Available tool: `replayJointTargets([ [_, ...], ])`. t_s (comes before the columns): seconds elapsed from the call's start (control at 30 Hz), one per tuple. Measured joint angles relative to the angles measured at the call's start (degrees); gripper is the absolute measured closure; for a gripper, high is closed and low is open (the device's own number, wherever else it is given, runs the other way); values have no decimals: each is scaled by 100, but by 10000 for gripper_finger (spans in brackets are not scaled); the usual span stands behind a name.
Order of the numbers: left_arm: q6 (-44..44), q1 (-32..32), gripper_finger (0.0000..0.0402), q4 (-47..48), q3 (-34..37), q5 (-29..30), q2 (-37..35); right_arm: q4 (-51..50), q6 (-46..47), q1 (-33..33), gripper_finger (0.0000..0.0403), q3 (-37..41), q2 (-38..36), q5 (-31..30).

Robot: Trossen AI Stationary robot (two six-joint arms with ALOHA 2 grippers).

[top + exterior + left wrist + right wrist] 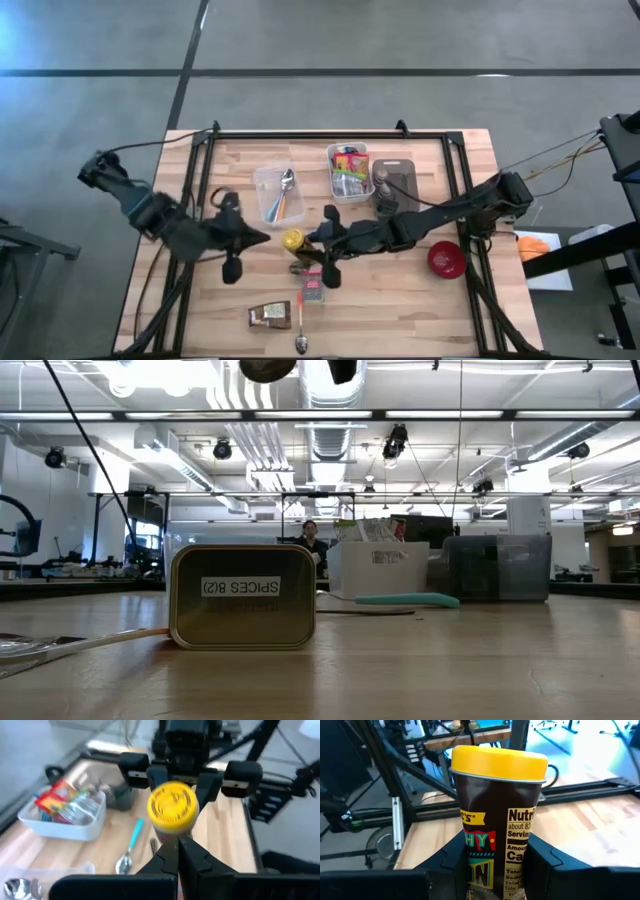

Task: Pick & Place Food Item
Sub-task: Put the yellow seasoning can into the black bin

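Observation:
A brown canister with a yellow lid (293, 240) is held upright above the middle of the table by my right gripper (318, 243), which is shut on it and reaches in from the table's right. In the right wrist view the canister (495, 815) fills the space between the fingers. My left gripper (262, 238) is shut, and its tip points at the canister from the table's left with a short gap between them. The left wrist view looks past the shut fingers (179, 851) at the yellow lid (172, 805). My right gripper pinches the lower part of the canister's brown wall (470, 865) between its two fingers, one on each side. The fingers come nearly level from the table's right. The canister stands upright in the hold, lid up, lifted clear of the table.
A clear tub with spoons (277, 193), a white tub of packets (349, 172) and a grey tub (395, 182) stand at the far middle. A red bowl (446, 259) sits at the right. A spice tin (270, 315), a spoon (302, 320) and a brown packet (313, 285) lie near the front.

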State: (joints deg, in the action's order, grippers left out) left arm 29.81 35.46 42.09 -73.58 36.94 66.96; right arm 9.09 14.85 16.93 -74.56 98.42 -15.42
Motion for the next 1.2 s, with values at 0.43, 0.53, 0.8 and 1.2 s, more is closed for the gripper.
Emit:
replayJointTargets([
  [0.43,-1385,156,248,-4913,2744,403,-84,13,-8,42,281,1,-260,-4],
  [0.53,-1373,119,188,-5322,2973,404,-40,63,-29,48,281,1,-274,-15],
  [0.8,-1360,-189,89,-6070,3160,416,338,376,-159,47,282,6,-268,-16],
  [1.2,-2068,-379,72,-7142,3156,-277,787,487,-178,48,282,6,-256,109],
])
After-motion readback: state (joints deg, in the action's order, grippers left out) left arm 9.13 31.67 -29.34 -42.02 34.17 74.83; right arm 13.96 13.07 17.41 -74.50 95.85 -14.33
